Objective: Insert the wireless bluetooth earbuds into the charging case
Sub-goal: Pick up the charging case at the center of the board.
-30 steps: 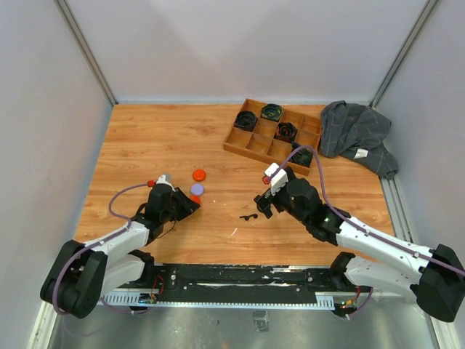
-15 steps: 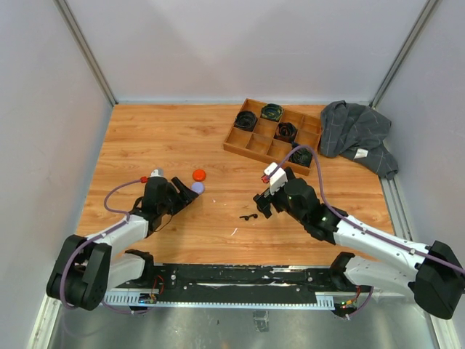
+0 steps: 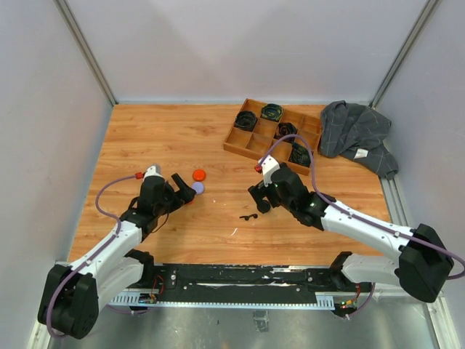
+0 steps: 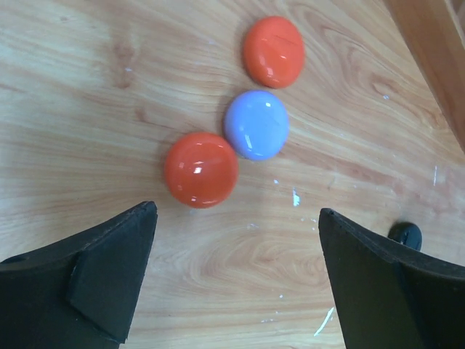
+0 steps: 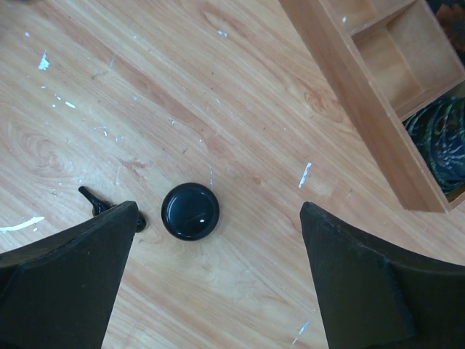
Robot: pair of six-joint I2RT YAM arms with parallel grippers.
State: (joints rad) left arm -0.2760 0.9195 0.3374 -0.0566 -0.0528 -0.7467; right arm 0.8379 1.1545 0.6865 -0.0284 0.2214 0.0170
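Note:
Three closed round cases lie in a line on the wood: an orange case (image 4: pixel 273 51), a lilac case (image 4: pixel 256 124) and a second orange case (image 4: pixel 200 169). My left gripper (image 4: pixel 236 218) hangs open just short of the nearest orange one, holding nothing. From above, the far orange case (image 3: pixel 199 175) and the lilac case (image 3: pixel 197 187) lie just beyond the left gripper (image 3: pixel 179 190). My right gripper (image 5: pixel 218 211) stands open over a black round case (image 5: pixel 189 211). Two black earbuds (image 5: pixel 91 198) lie just left of it, one half hidden behind my left finger. In the top view the earbuds (image 3: pixel 251 217) lie below the right gripper (image 3: pixel 259 198).
A wooden divided tray (image 3: pixel 256 142) with coiled black cables (image 3: pixel 271 112) stands at the back right, its wall (image 5: pixel 349 94) close to my right gripper. A grey cloth (image 3: pixel 356 134) lies right of the tray. White side walls close in the table.
The left gripper has gone from shut to open and drawn back to the left, away from the near orange case. The right arm has shifted a little.

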